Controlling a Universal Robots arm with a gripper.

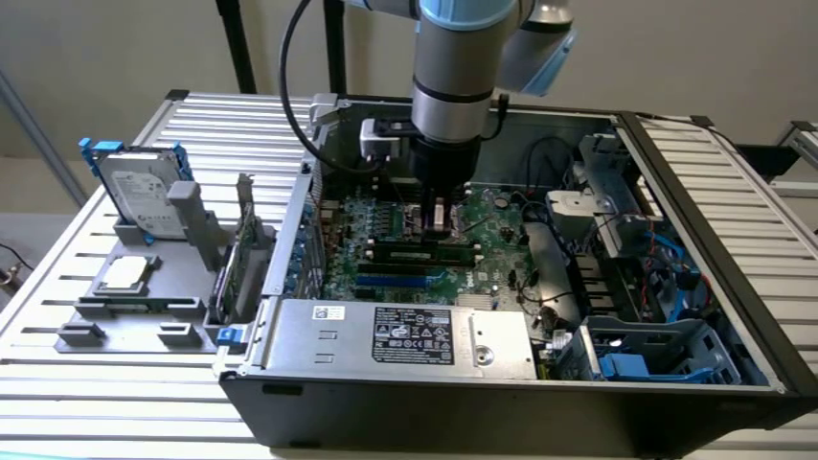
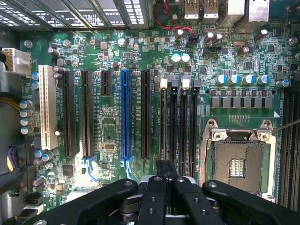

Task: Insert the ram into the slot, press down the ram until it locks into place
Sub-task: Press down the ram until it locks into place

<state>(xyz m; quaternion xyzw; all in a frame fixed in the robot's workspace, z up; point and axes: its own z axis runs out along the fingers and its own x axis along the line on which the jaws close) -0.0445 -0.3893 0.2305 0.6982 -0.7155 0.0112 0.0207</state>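
My gripper [image 1: 443, 228] reaches down into the open computer case, over the motherboard [image 1: 492, 216]. In the wrist view its fingertips [image 2: 167, 169] are pressed together with nothing showing between them, at the near end of the parallel black memory slots [image 2: 174, 122]. In the exterior view the ram [image 1: 416, 255], a thin green stick with black chips, stands along one of these slots just beside and below the fingertips. I cannot tell how deep it sits or whether the end clips are closed. In the wrist view the slots look dark and the ram is not distinguishable.
A blue expansion slot [image 2: 125, 112], black ones and a white one [image 2: 47, 107] lie beside the memory slots. The open CPU socket [image 2: 236, 164] is on their other side. The power supply [image 1: 409, 335], drive cage [image 1: 652, 350] and cables crowd the case. A hard drive [image 1: 144, 196] stands on a grey fixture outside.
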